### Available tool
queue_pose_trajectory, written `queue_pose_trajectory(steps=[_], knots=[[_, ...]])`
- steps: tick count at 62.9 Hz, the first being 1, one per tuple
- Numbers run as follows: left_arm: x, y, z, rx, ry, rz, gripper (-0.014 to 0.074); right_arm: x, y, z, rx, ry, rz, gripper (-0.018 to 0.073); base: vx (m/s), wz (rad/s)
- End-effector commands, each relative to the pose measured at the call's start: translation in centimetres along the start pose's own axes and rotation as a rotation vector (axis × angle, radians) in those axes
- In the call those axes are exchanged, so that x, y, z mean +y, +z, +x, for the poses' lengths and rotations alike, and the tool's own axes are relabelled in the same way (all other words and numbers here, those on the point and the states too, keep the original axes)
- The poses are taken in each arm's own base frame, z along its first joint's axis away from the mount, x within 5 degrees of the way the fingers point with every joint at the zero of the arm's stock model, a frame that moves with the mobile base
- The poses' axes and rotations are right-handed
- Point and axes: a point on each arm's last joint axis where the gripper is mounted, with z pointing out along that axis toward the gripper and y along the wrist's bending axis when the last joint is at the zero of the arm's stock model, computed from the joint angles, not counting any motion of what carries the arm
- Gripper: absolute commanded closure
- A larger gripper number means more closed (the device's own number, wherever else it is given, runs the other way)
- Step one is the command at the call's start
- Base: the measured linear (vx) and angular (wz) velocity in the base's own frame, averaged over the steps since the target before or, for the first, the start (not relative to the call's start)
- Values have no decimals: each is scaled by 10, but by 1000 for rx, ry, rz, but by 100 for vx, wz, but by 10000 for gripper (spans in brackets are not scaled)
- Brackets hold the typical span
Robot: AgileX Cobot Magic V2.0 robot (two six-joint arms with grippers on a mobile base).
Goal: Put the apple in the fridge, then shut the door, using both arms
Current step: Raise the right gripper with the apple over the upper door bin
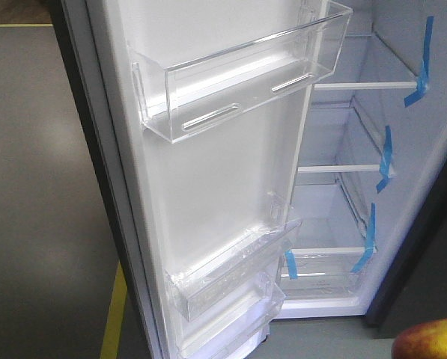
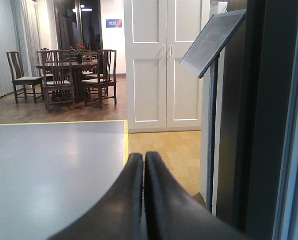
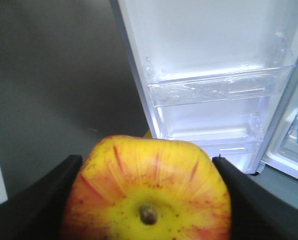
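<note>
The white-lined clear-binned door (image 1: 208, 179) is standing centre-left, the glass-shelved fridge (image 1: 335, 127) upper right, the round red-yellow apple (image 1: 431, 341) lower right.

Bright white fridge (image 1: 335, 127) interior, soft glare on clear bins (image 1: 238, 75), near apple (image 3: 149, 190) slightly blurred, dim grey floor (image 1: 43, 187)

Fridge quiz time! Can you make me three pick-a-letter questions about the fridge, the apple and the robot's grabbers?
1. Where is the apple? A) inside the fridge B) held by the right gripper C) in a bowl
2. What colour are the tape strips in the fridge? A) red B) green C) blue
3. How is the left gripper? A) shut, holding nothing B) wide open C) clamped on a cup

Answers: 1 B, the gripper clamps both its sides; 2 C, every strip in view is blue; 3 A, its fingers touch with nothing between them.
</note>
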Motion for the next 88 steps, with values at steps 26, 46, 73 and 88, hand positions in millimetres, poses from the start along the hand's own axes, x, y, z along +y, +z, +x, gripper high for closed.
queue_pose_trajectory(steps=[26, 46, 73, 88], knots=[[0, -1, -1, -69, -12, 1, 603, -17, 31, -173, -134, -112, 195, 222, 0, 0], [0, -1, -1, -69, -12, 1, 603, -18, 62, -277, -238, -123, 182, 222, 0, 0], [0, -1, -1, -69, -12, 1, 603, -30, 109, -331, -296, -189, 240, 222, 0, 0], [0, -1, -1, -69, -12, 1, 603, -40, 134, -336, -299, -226, 291, 222, 0, 0]])
